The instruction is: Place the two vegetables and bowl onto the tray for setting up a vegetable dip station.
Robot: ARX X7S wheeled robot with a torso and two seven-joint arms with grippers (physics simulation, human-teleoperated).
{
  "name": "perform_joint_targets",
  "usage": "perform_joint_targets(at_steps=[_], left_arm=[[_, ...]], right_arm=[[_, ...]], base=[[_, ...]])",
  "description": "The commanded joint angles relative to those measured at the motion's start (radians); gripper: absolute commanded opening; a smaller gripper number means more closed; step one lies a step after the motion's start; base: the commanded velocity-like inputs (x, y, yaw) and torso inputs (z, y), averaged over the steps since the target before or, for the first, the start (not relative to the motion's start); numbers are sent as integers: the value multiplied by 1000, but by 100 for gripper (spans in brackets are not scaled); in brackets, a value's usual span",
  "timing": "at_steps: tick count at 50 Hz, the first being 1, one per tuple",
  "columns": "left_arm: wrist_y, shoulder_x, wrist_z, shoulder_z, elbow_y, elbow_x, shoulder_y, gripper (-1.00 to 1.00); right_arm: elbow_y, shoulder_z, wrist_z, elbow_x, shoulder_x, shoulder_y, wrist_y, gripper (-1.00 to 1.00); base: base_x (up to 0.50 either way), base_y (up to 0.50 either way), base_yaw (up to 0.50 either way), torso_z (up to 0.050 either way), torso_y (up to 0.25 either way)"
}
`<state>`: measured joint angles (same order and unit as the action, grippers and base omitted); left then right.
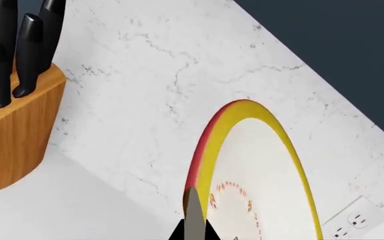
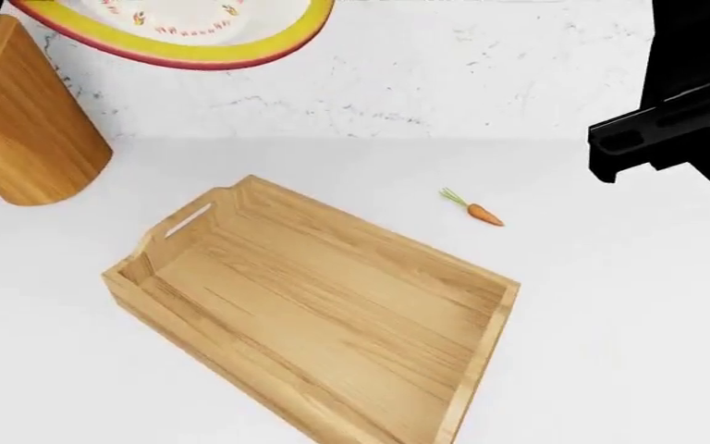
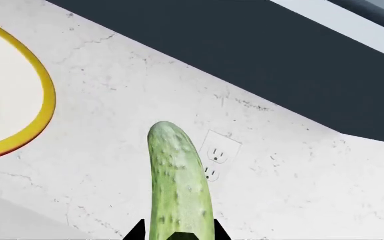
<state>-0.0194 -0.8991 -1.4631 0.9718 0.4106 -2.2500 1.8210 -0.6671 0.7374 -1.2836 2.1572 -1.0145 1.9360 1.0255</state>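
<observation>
1. Light wood, bare inside: the tray (image 2: 318,324) lies at an angle on the white counter (image 2: 627,314) with nothing in it, so I judge that no placement is done and all three are left.

2. The bowl (image 2: 182,37) is off the counter, raised above the far left of the scene near the marbled back wall (image 2: 454,74). In the left wrist view the left gripper (image 1: 193,225) is clamped on the bowl's near rim, one finger against its red outside.

3. The cucumber (image 3: 178,185) is also lifted. The right wrist view shows it standing out of the right gripper (image 3: 178,232), whose dark fingers press it on both sides, with a wall socket (image 3: 217,156) behind. In the head view only the dark right arm (image 2: 669,120) shows at the right edge; the cucumber itself is out of sight there.

4. The carrot (image 2: 479,212) lies untouched on the counter, near the tray's far right edge but apart from it, its green top pointing away from the tray.

5. Count:
   - one tray;
   - one bowl;
   - two vegetables, one cucumber and one carrot;
   - one knife block (image 2: 29,120) at the left;
   - four black handles visible in it in the left wrist view.

6. Judged order: both held things still need lowering into the tray, then a freed gripper must fetch the carrot.
</observation>
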Motion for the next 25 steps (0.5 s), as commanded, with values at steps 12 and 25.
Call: perform_joint_targets(at_steps=[12, 25], left_arm=[[-13, 3, 11, 16, 15, -6, -34, -100], [-133, -72, 6, 13, 194, -115, -215, -100]], right_arm=[[-9, 19, -5, 2, 3, -15, 4, -100], [-3, 36, -17, 1, 17, -14, 2, -100]], base=[[0, 0, 0, 0, 0], [0, 0, 0, 0, 1]])
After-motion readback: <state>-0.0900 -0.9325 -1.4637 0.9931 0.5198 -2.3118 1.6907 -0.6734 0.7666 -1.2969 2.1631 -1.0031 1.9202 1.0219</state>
